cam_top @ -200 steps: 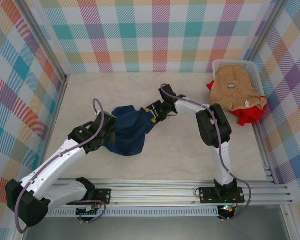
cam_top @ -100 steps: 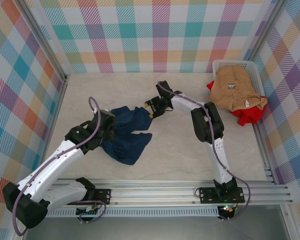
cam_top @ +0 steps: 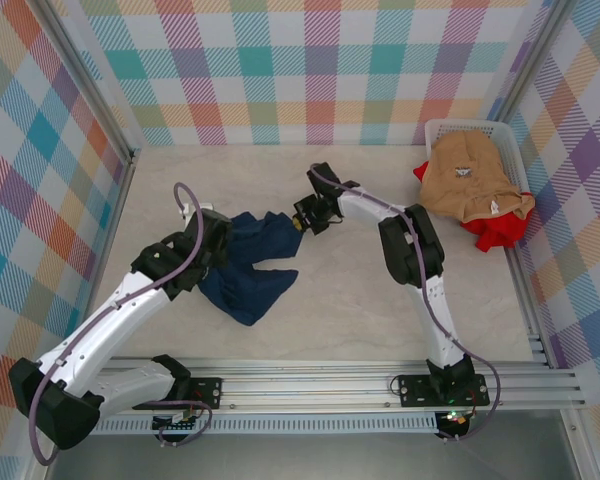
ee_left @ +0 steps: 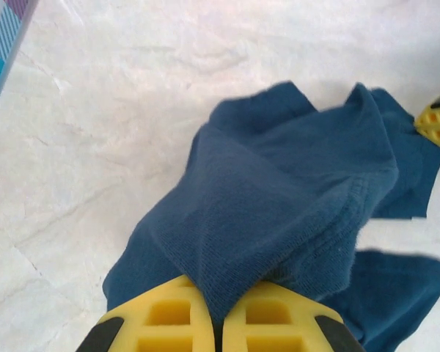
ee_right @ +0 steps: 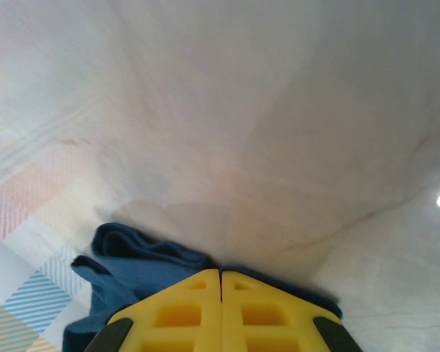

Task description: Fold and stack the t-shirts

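- Tabletop (cam_top: 380, 300): pale, marble-patterned work surface. No folded garment and no stack lies on it, so the task is judged to be at its first shirt.
- Basket (cam_top: 450, 127): white plastic, at the far right corner. It holds the two garments not yet handled.
- Tan t-shirt (cam_top: 472, 180): unfolded, draped over the basket and hanging past its near rim.
- Navy t-shirt (cam_top: 250, 270): bunched and creased on the tabletop between the two arms, neither spread flat nor folded.
- Red t-shirt (cam_top: 495, 235): crumpled beneath the tan one, part of it spilling out at the basket's near corner.
- Left gripper (ee_left: 218, 293): jaws clenched on a thick ridge of navy cloth at the shirt's left side.
- Right gripper (ee_right: 220, 275): jaws pressed together at the shirt's far right edge, cloth running under the tips, so a pinch on the fabric is judged likely.
- Remaining work, as judged: spread and fold the navy shirt, then fetch, fold and stack the tan and red ones.
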